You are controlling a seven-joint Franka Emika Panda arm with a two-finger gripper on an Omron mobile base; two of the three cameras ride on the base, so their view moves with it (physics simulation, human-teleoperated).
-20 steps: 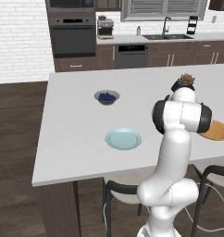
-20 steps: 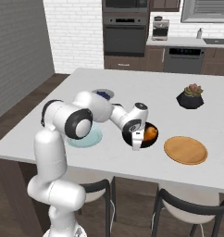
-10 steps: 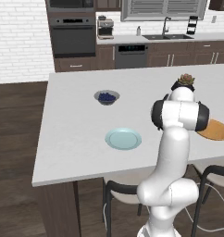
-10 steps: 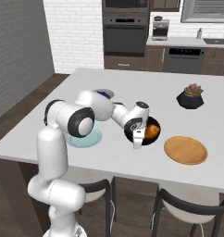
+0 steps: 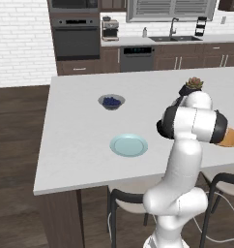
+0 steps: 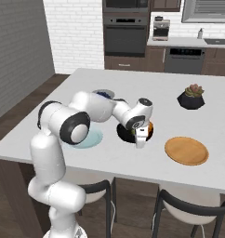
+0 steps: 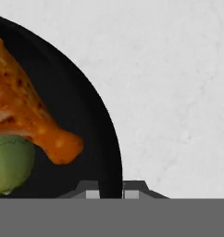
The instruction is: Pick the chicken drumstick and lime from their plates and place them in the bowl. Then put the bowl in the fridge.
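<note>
no readable text, no labels, no brands, no numbers

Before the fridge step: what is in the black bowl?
Full: chicken drumstick and lime both lie inside the black bowl, touching.

Glossy black bowl, wood plate, glossy blue-green plate, matt countertop.

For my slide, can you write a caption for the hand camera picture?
Chicken drumstick and lime lie touching inside the black bowl, its rim between the fingers on the white counter.
</note>
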